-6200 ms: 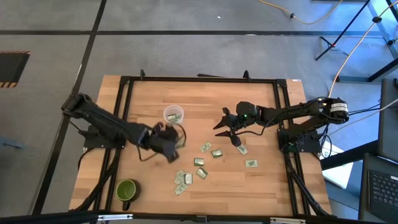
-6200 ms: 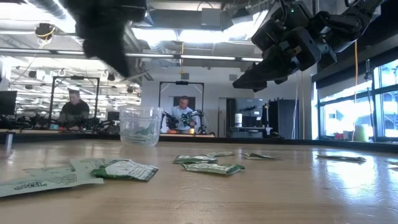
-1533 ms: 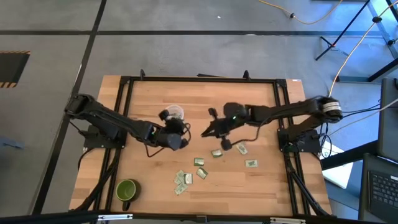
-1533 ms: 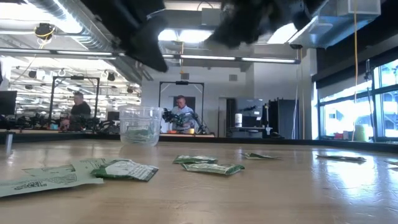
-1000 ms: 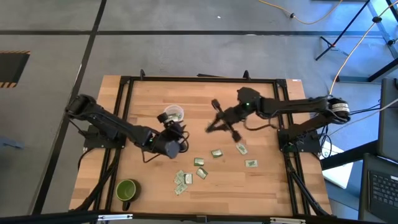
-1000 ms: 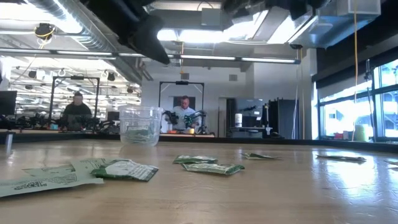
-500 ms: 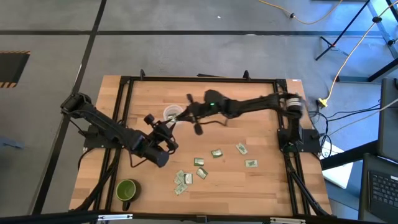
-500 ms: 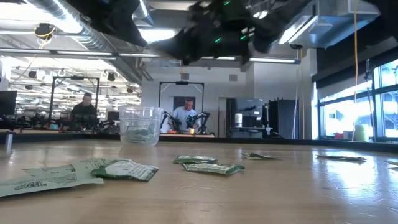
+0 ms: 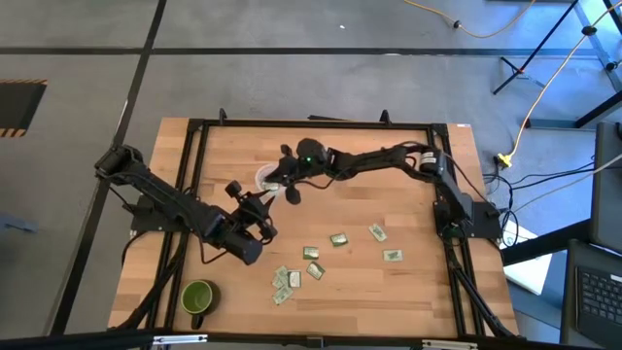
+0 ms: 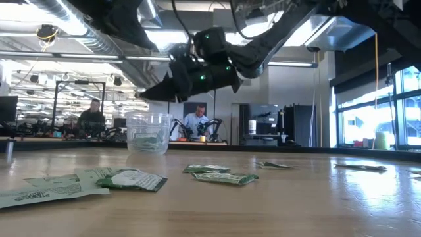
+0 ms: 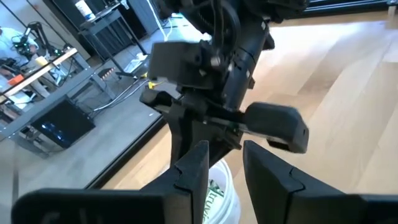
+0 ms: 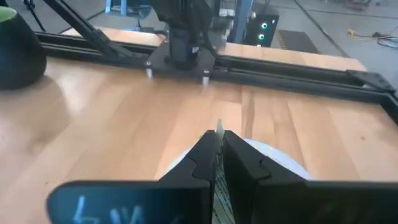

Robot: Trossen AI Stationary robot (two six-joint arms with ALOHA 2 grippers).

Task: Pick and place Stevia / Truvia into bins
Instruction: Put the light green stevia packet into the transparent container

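The clear plastic cup stands left of the table's middle with sachets inside, and also shows in the low view. My right gripper hangs just above the cup's rim, shut on one thin sachet. My left gripper is raised near the cup's near-left side, open and empty. Several green-and-white sachets lie flat on the table's near middle, and some show in the low view. My right gripper pinches the sachet between its two fingers. Only a thin edge sticks out past the fingertips. The fingers slant down from the table's right side. The sachet is lifted clear, over the cup.
A green mug stands at the near left corner. More sachets lie at the near middle and toward the right. A black frame rail runs round the table. People sit in the room beyond.
My right gripper has swung from the table's middle toward its left edge, stretching out until it hangs over the cup, fingers now shut. My left gripper has stayed near the cup, risen and opened.
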